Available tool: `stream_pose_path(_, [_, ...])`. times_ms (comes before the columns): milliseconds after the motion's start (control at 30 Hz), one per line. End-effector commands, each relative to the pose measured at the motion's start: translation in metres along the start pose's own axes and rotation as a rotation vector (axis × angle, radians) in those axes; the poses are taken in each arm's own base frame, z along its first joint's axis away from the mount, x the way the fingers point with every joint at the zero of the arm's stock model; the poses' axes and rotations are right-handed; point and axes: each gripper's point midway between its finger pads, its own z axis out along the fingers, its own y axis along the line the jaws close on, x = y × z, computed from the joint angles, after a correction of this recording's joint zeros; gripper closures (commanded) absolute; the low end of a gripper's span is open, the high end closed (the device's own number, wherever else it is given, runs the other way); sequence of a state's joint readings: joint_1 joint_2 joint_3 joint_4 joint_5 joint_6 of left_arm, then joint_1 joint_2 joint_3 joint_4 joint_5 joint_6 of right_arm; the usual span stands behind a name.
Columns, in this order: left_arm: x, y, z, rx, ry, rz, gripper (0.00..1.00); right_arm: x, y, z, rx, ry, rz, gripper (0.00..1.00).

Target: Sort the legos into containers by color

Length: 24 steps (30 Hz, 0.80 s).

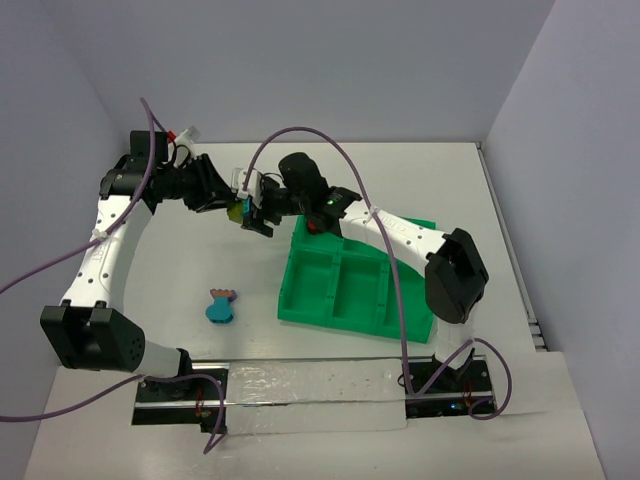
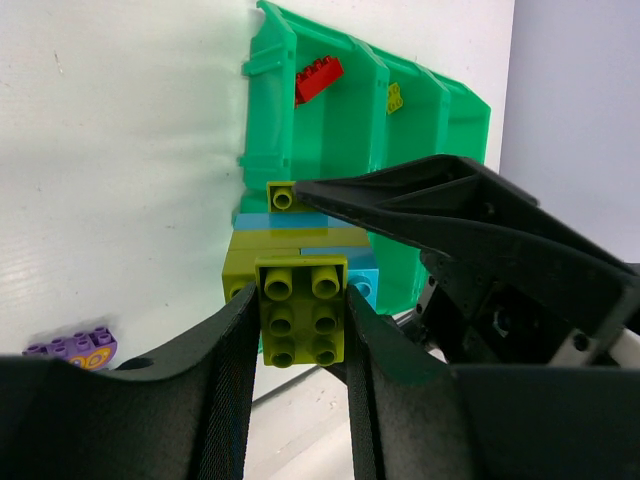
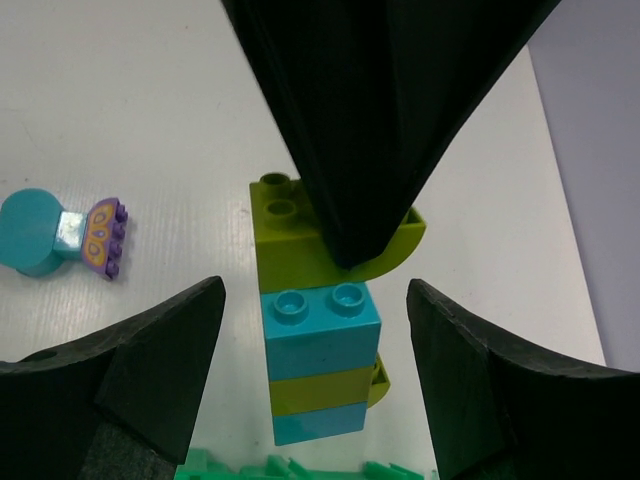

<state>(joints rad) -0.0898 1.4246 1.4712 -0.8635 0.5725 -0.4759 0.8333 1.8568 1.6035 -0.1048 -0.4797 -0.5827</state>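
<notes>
My left gripper (image 2: 300,345) is shut on a yellow-green lego (image 2: 302,312), the end of a stacked cluster of yellow-green and cyan legos (image 3: 315,335) held in the air left of the green tray (image 1: 350,295). The cluster shows small in the top view (image 1: 238,211). My right gripper (image 3: 312,345) is open, its fingers on either side of the cluster's cyan end, not touching it. A red lego (image 2: 318,78) and a yellow-green lego (image 2: 396,96) lie in tray compartments. In the top view the grippers meet at the tray's far left corner.
A cyan and purple toy piece (image 1: 220,306) lies on the white table, left of the tray; it also shows in the right wrist view (image 3: 60,235) and the left wrist view (image 2: 75,349). Purple cables loop above both arms.
</notes>
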Motion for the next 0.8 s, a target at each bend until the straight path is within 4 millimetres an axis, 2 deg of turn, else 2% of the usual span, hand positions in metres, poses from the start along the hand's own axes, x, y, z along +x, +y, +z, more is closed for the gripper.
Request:
stream_pose_path(0, [-0.009, -0.025, -0.017, 0.075, -0.054, 0.074, 1.0, -0.003, 0.0, 0.0, 0.004, -0.03, -0.006, 0.21])
stream_pose_path(67, [-0.01, -0.026, -0.017, 0.08, -0.051, 0.074, 1.0, -0.002, -0.001, 0.001, 0.008, -0.032, 0.001, 0.24])
stream_pose_path(200, [-0.009, -0.027, -0.015, 0.085, -0.046, 0.07, 1.0, -0.002, -0.002, 0.002, 0.015, -0.036, 0.008, 0.36])
stream_pose_path(267, [-0.008, -0.027, -0.015, 0.085, -0.047, 0.069, 1.0, -0.004, -0.003, 0.004, 0.017, -0.046, 0.017, 0.49])
stream_pose_path(333, [-0.008, -0.026, -0.014, 0.083, -0.046, 0.069, 1.0, -0.008, -0.005, 0.004, 0.018, -0.058, 0.022, 0.69])
stream_pose_path(467, [-0.008, -0.024, -0.013, 0.076, -0.047, 0.068, 1.0, -0.015, -0.008, 0.0, 0.019, -0.078, 0.04, 0.99])
stream_pose_path(600, [-0.01, -0.023, -0.013, 0.069, -0.05, 0.067, 1.0, -0.011, -0.01, -0.004, 0.029, -0.073, 0.054, 1.0])
stream_pose_path(767, [-0.018, -0.025, -0.017, 0.045, -0.086, 0.076, 1.0, 0.005, -0.009, -0.012, 0.04, -0.04, 0.082, 1.0])
